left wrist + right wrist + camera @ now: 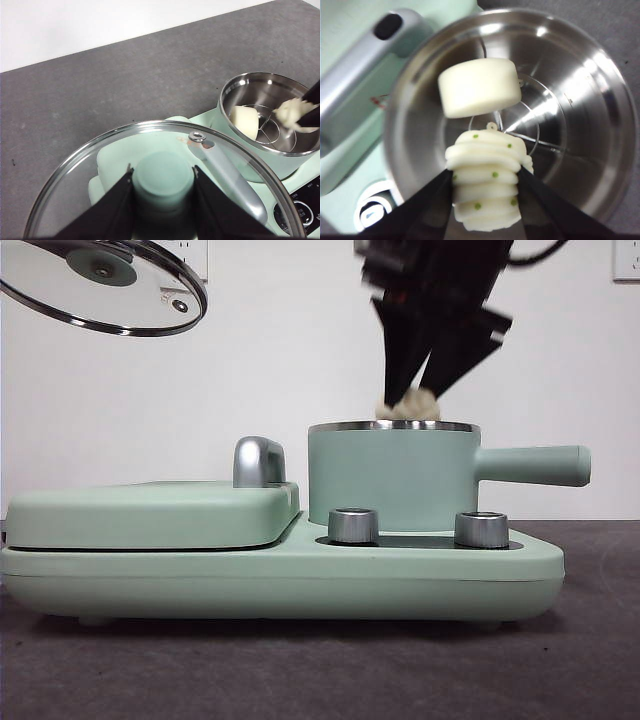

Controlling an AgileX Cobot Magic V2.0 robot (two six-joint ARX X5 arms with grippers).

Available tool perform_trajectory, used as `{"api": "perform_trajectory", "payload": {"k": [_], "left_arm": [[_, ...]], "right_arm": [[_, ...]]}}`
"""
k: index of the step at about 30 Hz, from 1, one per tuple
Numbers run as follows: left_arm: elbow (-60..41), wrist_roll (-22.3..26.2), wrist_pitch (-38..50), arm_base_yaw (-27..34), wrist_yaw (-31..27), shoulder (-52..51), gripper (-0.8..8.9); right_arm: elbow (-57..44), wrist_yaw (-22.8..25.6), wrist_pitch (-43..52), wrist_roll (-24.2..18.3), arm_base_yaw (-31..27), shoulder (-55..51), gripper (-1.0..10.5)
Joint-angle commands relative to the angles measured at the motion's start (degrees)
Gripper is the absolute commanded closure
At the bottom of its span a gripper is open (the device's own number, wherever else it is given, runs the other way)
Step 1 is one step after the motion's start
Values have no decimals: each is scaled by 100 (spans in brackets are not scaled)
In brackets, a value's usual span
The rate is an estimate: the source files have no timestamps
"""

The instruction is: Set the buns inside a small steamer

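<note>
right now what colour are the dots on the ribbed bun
Green, on a white ribbed bun; clearest in the right wrist view.

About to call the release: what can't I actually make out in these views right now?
- Front view: steamer wall hides the smooth bun and the rack.
- Front view: right gripper is motion-blurred; only the ribbed bun top shows.
- Left wrist view: pot's far side is cut off by the edge.
- Left gripper: glass lid's knob hides what lies under it.

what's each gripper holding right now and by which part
The left gripper holds the glass lid by its green knob. The right gripper pinches the ribbed bun by its sides, over the steamer.
</note>
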Motion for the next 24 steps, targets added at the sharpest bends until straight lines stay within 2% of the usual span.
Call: {"api": "perform_trajectory", "payload": {"k": [1,7,9,11,14,16,18,20,24], "left_arm": [[94,-13,153,-22,9,28,796],[94,-15,151,-22,9,28,796],[94,-15,153,-22,9,28,796],[94,-15,151,-22,9,28,796],[94,-15,151,-22,9,28,797],[94,-15,151,-22,9,28,796],[94,-15,142,-22,9,28,796],[94,-15,107,-22,9,28,796],[94,-15,48,-22,9,28,796]], "right_arm": [[138,4,98,-107,-11,304,763],[138,101,216,-111,-39,623,757],[138,155,225,-205,-37,667,675],[149,151,323,-236,-28,640,645],[413,151,221,-227,-26,446,644],[673,140,-210,-162,-26,229,644],[656,0,-260,-138,28,-157,644],[282,-275,186,-122,94,-682,645],[-1445,-308,1556,275,317,-2004,645]]}}
